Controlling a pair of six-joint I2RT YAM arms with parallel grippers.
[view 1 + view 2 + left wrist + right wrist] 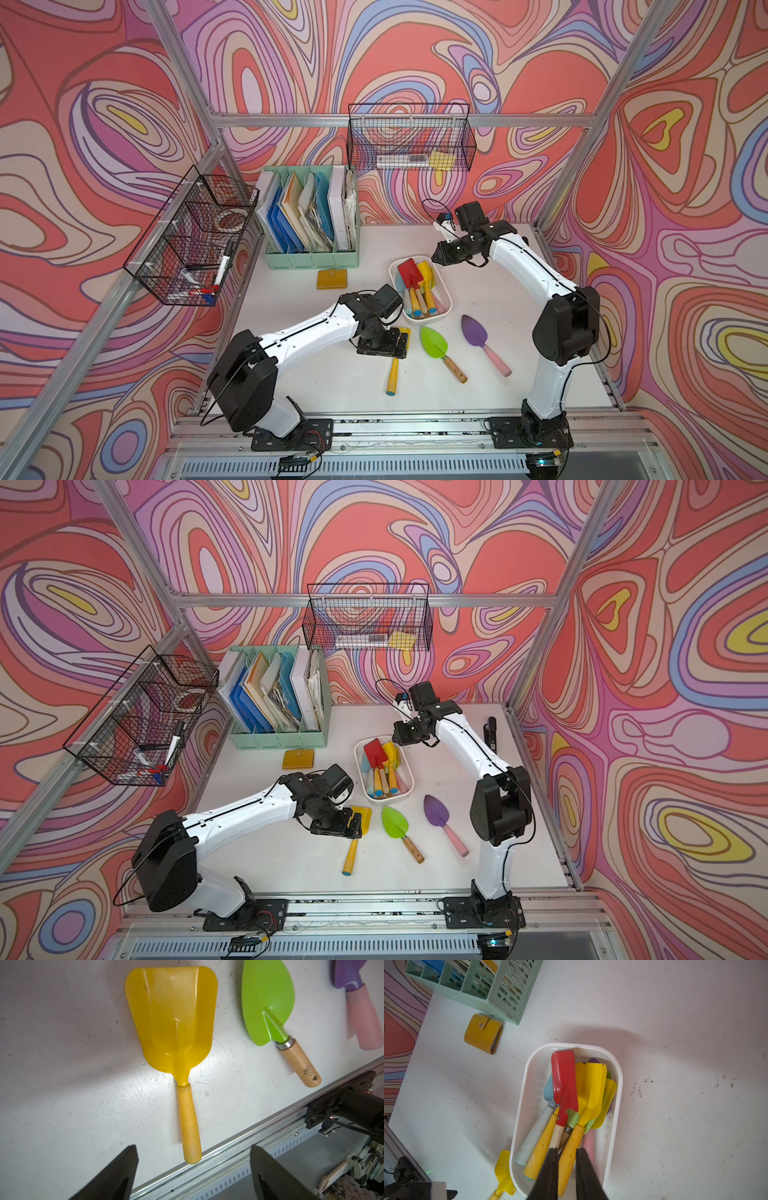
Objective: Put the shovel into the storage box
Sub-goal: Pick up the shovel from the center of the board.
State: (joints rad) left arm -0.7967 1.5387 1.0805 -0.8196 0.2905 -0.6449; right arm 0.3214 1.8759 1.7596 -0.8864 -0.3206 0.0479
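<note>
yellow shovel [172, 1022] lies flat on the table beneath the left gripper's [193, 1167] spread, empty jaws.

A yellow shovel [172, 1022] with a yellow handle lies flat on the white surface [478, 374] — near the shallow white storage box [445, 300], itself heaped with coloured shovels.

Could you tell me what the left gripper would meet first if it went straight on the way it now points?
Most likely the yellow shovel lying on the table; the open left gripper points down at it.
</note>
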